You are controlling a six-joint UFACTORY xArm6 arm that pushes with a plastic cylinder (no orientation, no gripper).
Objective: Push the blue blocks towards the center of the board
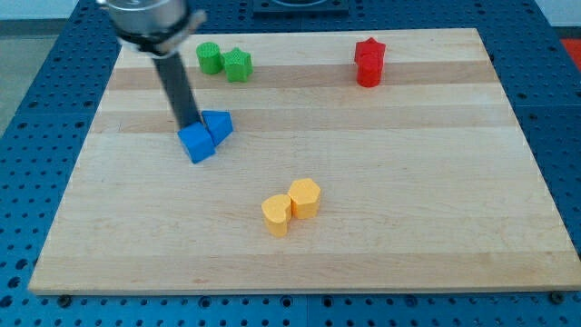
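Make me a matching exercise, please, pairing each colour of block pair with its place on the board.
Things:
1. green blocks
2. red blocks
3. blue blocks
4. yellow blocks

Places:
A. below the board's middle
B. view's top right
C. view's top left
D. left of centre, touching my tip

Pairs: 1-C, 2-B, 3-D, 4-A

No text, label, brand or number can be read anywhere. The wooden board [381, 182] carries no markings. The blocks resting on it are plain-coloured.
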